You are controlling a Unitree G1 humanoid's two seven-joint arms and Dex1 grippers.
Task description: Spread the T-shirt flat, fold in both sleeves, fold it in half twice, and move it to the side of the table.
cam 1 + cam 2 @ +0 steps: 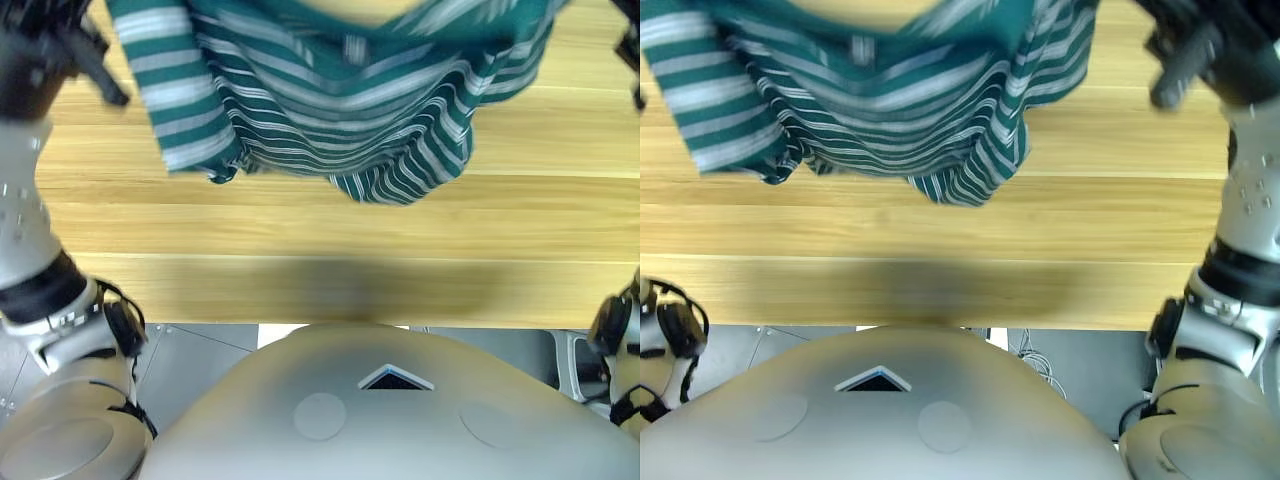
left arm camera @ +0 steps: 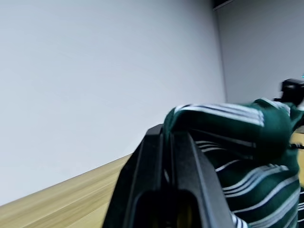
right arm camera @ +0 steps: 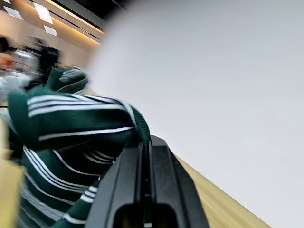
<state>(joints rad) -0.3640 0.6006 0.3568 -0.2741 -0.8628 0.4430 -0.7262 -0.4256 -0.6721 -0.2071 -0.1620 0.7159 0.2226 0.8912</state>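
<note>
– Fingers [image 2: 151, 161] of the left gripper [image 2: 166, 137] were pinched tight on a fold of the T-shirt [image 1: 340, 100], and the right gripper [image 3: 145, 142] was clamped on striped cloth just the same!
– So where was the shirt itself?
– Up in the air, strung between the two, its body sagging in a bunch over the far half of the tabletop [image 1: 300, 230]. Whether the lowest folds touched the wood, I couldn't tell.
– Why hold it like that?
– My read: a high grip at two spread points lets the weight pull the cloth open, ready to be laid flat. Spreading wasn't done, and no fold had been made.
– And the arms?
– Both raised and stretched forward, left arm [image 1: 25, 200] toward the tabletop's left edge, right arm [image 1: 1250, 200] toward its right, wrists tipped so their cameras faced the wall [image 2: 95, 71].
</note>
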